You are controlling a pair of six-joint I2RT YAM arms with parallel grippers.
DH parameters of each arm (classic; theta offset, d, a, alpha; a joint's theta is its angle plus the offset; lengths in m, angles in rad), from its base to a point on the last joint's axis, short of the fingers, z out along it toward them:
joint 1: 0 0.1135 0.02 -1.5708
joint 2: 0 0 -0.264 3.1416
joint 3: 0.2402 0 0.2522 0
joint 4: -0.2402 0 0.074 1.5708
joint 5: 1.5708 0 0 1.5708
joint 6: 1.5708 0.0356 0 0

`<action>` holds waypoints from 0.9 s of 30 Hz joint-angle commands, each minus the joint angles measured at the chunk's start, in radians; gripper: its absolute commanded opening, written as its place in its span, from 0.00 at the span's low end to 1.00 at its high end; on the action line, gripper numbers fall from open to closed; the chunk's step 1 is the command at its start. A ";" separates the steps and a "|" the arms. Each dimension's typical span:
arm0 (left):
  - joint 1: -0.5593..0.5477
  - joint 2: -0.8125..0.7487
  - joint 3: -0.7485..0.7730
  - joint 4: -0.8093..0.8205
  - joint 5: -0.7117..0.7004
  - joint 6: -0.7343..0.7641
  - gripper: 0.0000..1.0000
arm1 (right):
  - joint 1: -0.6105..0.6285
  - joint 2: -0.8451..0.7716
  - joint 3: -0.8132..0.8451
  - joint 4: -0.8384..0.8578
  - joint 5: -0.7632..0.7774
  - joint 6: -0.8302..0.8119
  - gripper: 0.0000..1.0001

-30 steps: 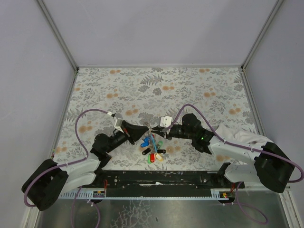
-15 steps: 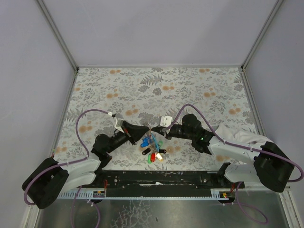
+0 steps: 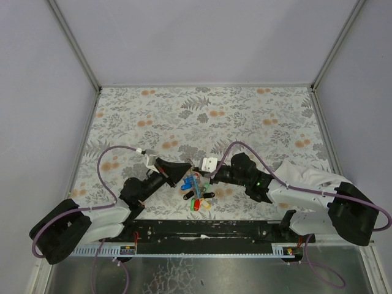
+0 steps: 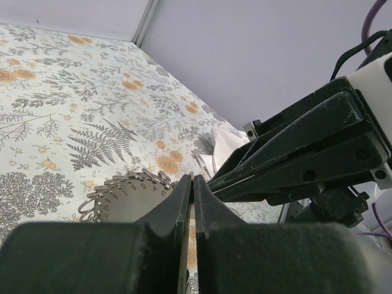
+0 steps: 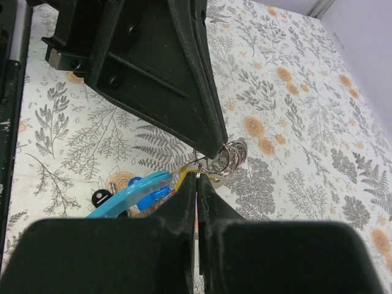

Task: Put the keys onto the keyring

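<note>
The keys (image 3: pixel 197 196), with blue, red, green, yellow and black heads, hang in a bunch between my two grippers, close above the table. A blue strap (image 5: pixel 128 195) runs through them. My left gripper (image 3: pixel 186 171) is shut on the keyring (image 5: pixel 234 156), a stack of thin metal rings, which also shows in the left wrist view (image 4: pixel 131 182). My right gripper (image 3: pixel 203 176) is shut tip to tip against it, pinching a small ring. The left fingers (image 5: pixel 177 79) fill the right wrist view; the right fingers (image 4: pixel 294 153) fill the left wrist view.
The floral tablecloth (image 3: pixel 245 116) covers the table, ringed by grey walls and metal rails. Purple cables (image 3: pixel 107 159) loop over both arms. A black rail (image 3: pixel 208 229) runs along the near edge under the arm bases.
Both grippers have barely moved, staying tip to tip. The key bunch hangs almost where it did.
</note>
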 commanded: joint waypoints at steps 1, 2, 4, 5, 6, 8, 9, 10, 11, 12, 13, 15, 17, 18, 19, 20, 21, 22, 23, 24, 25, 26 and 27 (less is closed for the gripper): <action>-0.009 0.000 -0.015 0.174 -0.048 0.000 0.00 | 0.031 -0.015 0.018 0.009 0.059 -0.053 0.00; -0.009 -0.011 -0.020 0.160 -0.045 0.007 0.00 | 0.031 -0.026 0.025 -0.017 0.075 -0.072 0.00; -0.008 -0.049 -0.018 0.099 -0.032 0.027 0.02 | 0.030 -0.053 0.046 -0.074 0.099 -0.103 0.00; -0.008 -0.071 -0.013 0.056 -0.026 0.039 0.06 | 0.030 -0.062 0.056 -0.101 0.102 -0.117 0.00; -0.008 -0.094 -0.012 0.017 -0.024 0.050 0.09 | 0.031 -0.070 0.067 -0.130 0.101 -0.127 0.00; -0.008 -0.139 -0.018 -0.035 -0.036 0.067 0.15 | 0.030 -0.080 0.084 -0.188 0.100 -0.148 0.00; -0.006 -0.163 -0.018 -0.063 -0.039 0.077 0.17 | 0.031 -0.082 0.089 -0.203 0.102 -0.155 0.00; -0.005 -0.191 -0.013 -0.108 -0.039 0.089 0.19 | 0.030 -0.085 0.094 -0.218 0.104 -0.160 0.00; -0.004 -0.217 -0.004 -0.158 -0.036 0.102 0.21 | 0.031 -0.086 0.102 -0.235 0.103 -0.166 0.00; 0.001 -0.239 0.008 -0.209 -0.024 0.119 0.23 | 0.031 -0.087 0.108 -0.251 0.102 -0.170 0.00; 0.008 -0.260 0.020 -0.258 -0.009 0.134 0.24 | 0.030 -0.085 0.117 -0.267 0.101 -0.176 0.00; 0.022 -0.288 0.049 -0.335 0.030 0.158 0.27 | 0.032 -0.080 0.134 -0.302 0.101 -0.188 0.00; 0.045 -0.301 0.078 -0.404 0.082 0.183 0.29 | 0.035 -0.077 0.152 -0.330 0.111 -0.203 0.00; 0.056 -0.302 0.093 -0.433 0.117 0.194 0.30 | 0.037 -0.077 0.160 -0.343 0.111 -0.210 0.00; 0.065 -0.300 0.105 -0.450 0.151 0.206 0.31 | 0.038 -0.076 0.170 -0.358 0.110 -0.216 0.00; 0.072 -0.294 0.116 -0.465 0.182 0.217 0.33 | 0.038 -0.074 0.185 -0.374 0.108 -0.224 0.00; 0.076 -0.287 0.129 -0.480 0.215 0.232 0.34 | 0.040 -0.074 0.192 -0.390 0.108 -0.230 0.00; 0.079 -0.277 0.141 -0.494 0.245 0.251 0.35 | 0.041 -0.074 0.203 -0.403 0.106 -0.237 0.00; 0.080 -0.264 0.150 -0.501 0.272 0.269 0.36 | 0.042 -0.073 0.211 -0.415 0.105 -0.242 0.00; 0.081 -0.253 0.157 -0.502 0.297 0.284 0.37 | 0.043 -0.074 0.219 -0.426 0.103 -0.246 0.00; 0.084 -0.244 0.163 -0.501 0.317 0.301 0.37 | 0.044 -0.072 0.226 -0.438 0.101 -0.250 0.00; 0.086 -0.234 0.168 -0.500 0.332 0.316 0.38 | 0.044 -0.072 0.233 -0.450 0.099 -0.253 0.00; 0.089 -0.228 0.171 -0.500 0.348 0.335 0.40 | 0.045 -0.070 0.238 -0.462 0.098 -0.254 0.00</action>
